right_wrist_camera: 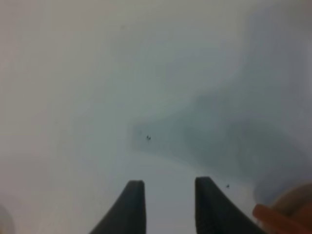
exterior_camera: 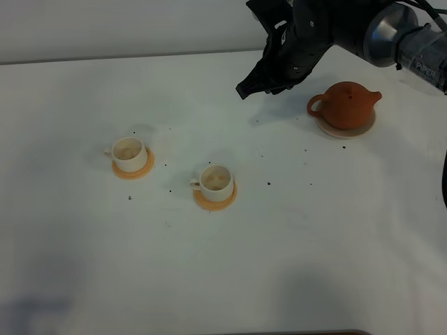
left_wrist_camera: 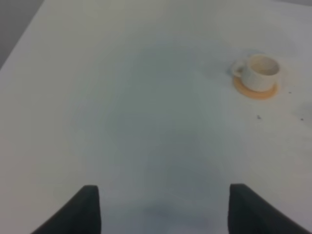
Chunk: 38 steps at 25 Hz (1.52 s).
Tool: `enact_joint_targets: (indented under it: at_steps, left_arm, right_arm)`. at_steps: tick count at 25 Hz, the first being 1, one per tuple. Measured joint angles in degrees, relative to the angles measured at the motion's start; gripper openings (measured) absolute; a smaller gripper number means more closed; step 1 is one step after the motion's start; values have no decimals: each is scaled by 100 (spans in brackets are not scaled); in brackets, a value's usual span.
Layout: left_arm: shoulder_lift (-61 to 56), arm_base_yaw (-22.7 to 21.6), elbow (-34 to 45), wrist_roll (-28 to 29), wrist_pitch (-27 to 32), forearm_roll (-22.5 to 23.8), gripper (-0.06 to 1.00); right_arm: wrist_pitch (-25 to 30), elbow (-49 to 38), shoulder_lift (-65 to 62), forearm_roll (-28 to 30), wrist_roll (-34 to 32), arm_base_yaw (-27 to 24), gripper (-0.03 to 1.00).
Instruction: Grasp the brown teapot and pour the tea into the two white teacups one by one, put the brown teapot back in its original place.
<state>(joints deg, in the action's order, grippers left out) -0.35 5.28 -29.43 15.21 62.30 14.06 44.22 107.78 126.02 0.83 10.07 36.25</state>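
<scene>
The brown teapot (exterior_camera: 345, 105) sits upright on its pale beige saucer (exterior_camera: 360, 130) at the back right of the table. My right gripper (exterior_camera: 260, 88) hangs above the table just left of the teapot, apart from it. In the right wrist view this gripper (right_wrist_camera: 169, 190) is open with nothing between its fingers, and an orange-brown edge of the teapot (right_wrist_camera: 285, 214) shows beside one finger. Two white teacups (exterior_camera: 130, 153) (exterior_camera: 216, 181) stand on orange coasters at the left and centre, both with pale liquid inside. My left gripper (left_wrist_camera: 163, 195) is open over bare table, with one teacup (left_wrist_camera: 258, 72) far ahead.
The white table (exterior_camera: 293, 237) carries small dark specks around the cups and the teapot. The right arm's dark and silver links (exterior_camera: 391, 31) reach in from the upper right, above the teapot. The table's far edge meets a pale wall.
</scene>
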Motion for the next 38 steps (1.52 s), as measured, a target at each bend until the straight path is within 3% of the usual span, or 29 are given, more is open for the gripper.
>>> enact_joint_targets:
  at_steps: [6, 12, 23, 32, 38]
  left_arm:
    - [0, -318, 0, 0, 0, 4, 55]
    - [0, -330, 0, 0, 0, 4, 55]
    - [0, -330, 0, 0, 0, 4, 55]
    - [0, -330, 0, 0, 0, 4, 55]
    - [0, -330, 0, 0, 0, 4, 55]
  right_arm:
    - [25, 0, 0, 32, 0, 0, 24]
    - [-69, 0, 0, 281, 0, -50, 24]
    - [-154, 0, 0, 239, -59, -679, 25]
    - [-364, 0, 0, -25, -66, -692, 36]
    - [-441, 48, 368, -190, -77, -692, 37]
